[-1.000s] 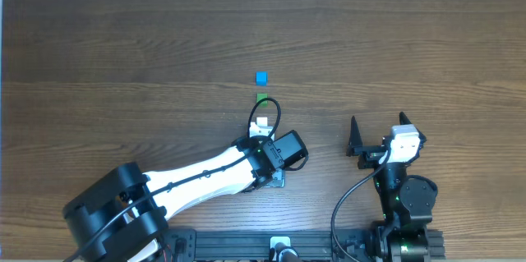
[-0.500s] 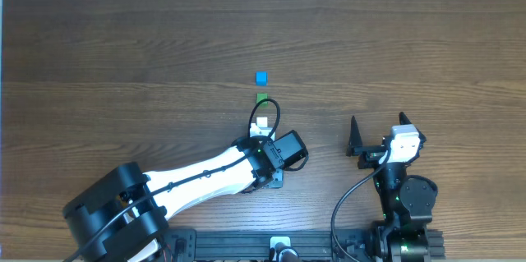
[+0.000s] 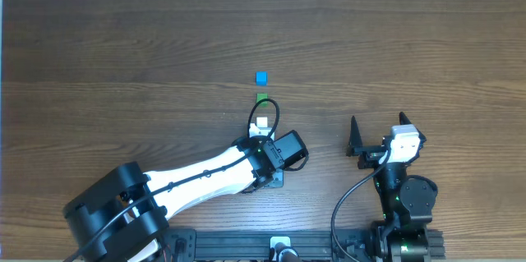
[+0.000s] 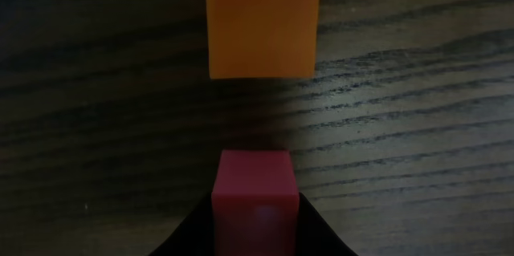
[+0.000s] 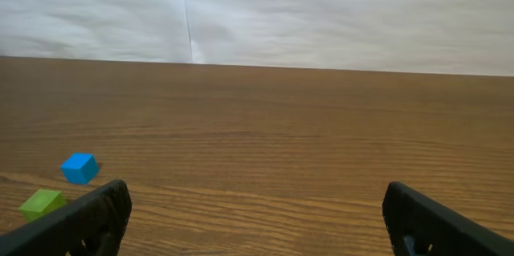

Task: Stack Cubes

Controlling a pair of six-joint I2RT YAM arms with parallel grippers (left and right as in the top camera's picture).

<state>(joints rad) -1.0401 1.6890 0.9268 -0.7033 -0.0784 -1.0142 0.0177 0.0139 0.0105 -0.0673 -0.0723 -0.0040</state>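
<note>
**Red cube in the left claw, orange cube just ahead of it**

From where I stand, the left arm stretches out from its base across the dark wooden bench (image 3: 123, 32) toward the middle. Its left claw (image 4: 255, 209) is closed narrow on a small dark red cube (image 4: 254, 177), with one black finger against each side of the block. I cannot tell whether the red cube sits on the wood or hangs just above it.

Straight ahead of the claw lies a small orange cube (image 4: 261, 19), flat on the bench. It is lined up with the red one but apart from it, with a strip of bare grain between the two.

Three more blocks lie beyond the left arm's wrist, farther from the arms' bases. A small white cube sits just past the wrist, a small green cube a little beyond it, and a small blue cube (image 3: 261, 78) lies a little beyond that. They are near each other but not touching, and all rest on the wood.

The right arm stays close to its own base at the right side of the bench. Its right claw (image 3: 380, 135) is spread wide, holds nothing, and is well apart from all the cubes. From its wrist camera the blue and green cubes lie off to one side, with a pale wall (image 5: 337, 15) behind the far edge of the bench.
</note>
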